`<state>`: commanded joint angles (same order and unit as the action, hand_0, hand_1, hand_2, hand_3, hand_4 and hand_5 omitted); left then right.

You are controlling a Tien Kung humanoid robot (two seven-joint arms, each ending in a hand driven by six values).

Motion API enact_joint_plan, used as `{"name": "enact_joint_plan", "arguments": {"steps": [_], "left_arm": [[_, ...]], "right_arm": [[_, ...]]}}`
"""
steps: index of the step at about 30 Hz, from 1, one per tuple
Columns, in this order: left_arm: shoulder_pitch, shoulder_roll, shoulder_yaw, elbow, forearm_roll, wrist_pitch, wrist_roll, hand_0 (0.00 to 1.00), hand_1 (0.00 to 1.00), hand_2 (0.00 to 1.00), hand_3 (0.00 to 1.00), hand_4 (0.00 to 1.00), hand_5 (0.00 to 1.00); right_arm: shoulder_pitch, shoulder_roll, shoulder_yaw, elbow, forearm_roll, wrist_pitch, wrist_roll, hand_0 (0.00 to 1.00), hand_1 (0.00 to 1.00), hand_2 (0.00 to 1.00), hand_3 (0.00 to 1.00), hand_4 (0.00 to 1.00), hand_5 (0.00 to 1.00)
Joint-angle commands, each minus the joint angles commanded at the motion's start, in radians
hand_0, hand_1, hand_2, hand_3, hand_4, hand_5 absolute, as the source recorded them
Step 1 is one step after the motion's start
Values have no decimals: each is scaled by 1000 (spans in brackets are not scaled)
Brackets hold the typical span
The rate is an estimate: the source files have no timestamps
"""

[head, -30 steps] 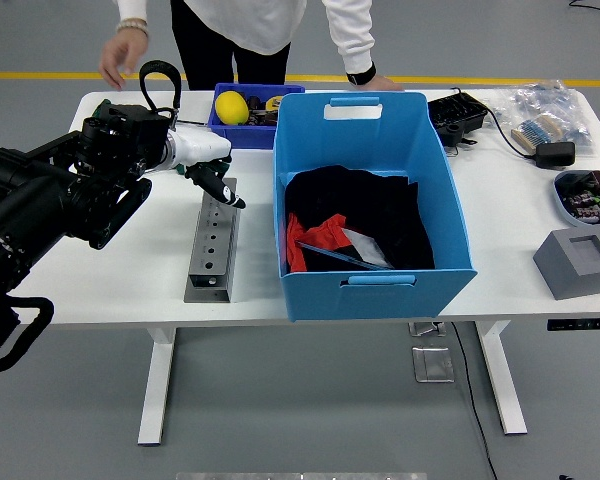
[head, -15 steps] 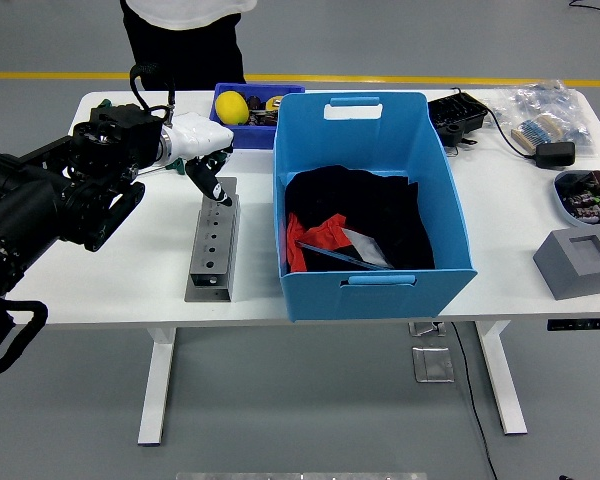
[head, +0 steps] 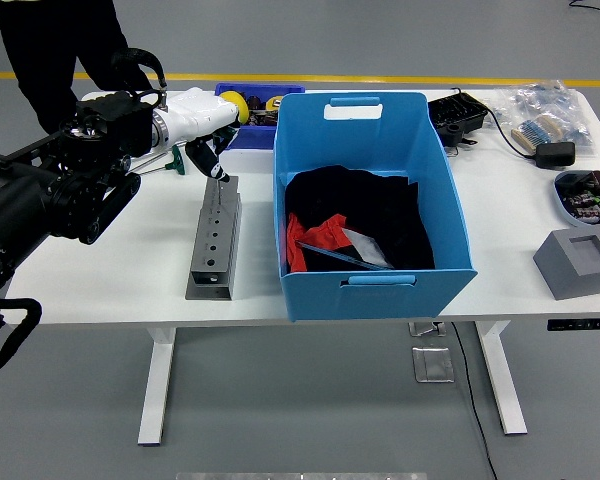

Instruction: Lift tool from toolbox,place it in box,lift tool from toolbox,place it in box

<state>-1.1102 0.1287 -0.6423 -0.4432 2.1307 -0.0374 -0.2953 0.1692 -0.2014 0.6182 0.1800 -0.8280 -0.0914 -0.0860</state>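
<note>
Open white tabletop (head: 110, 260) left of the perforated grey metal bar (head: 214, 243). Narrow bare lane between that bar and the tall blue plastic box (head: 375, 205). Box wall blocks sideways entry; its top stands open. The small dark-blue toolbox tray (head: 248, 122) touches the box's far-left corner.

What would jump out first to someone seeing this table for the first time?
The big blue box at the table's middle, with black and red cloth inside, dominates. Next comes the robot's black left arm reaching in from the left, its white left hand up near the small blue toolbox at the far edge. A grey metal bar with holes lies left of the box.
</note>
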Motion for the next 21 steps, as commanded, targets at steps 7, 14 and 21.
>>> {"name": "enact_joint_plan", "arguments": {"steps": [7,14,21], "left_arm": [[1,21,-42,-81,7,-27,4,107,2,2,46,860,191],[1,55,-79,-187,6,-59,9,107,2,2,46,844,215],[-1,63,-131,-304,-17,-75,14,108,2,2,45,841,223]], "right_arm": [[-12,3,15,0,-13,1,-4,662,652,707,575,855,674],[-25,7,40,0,-33,0,-10,661,651,707,575,855,674],[-33,10,54,0,-44,-1,-14,661,652,707,574,855,674]]}}
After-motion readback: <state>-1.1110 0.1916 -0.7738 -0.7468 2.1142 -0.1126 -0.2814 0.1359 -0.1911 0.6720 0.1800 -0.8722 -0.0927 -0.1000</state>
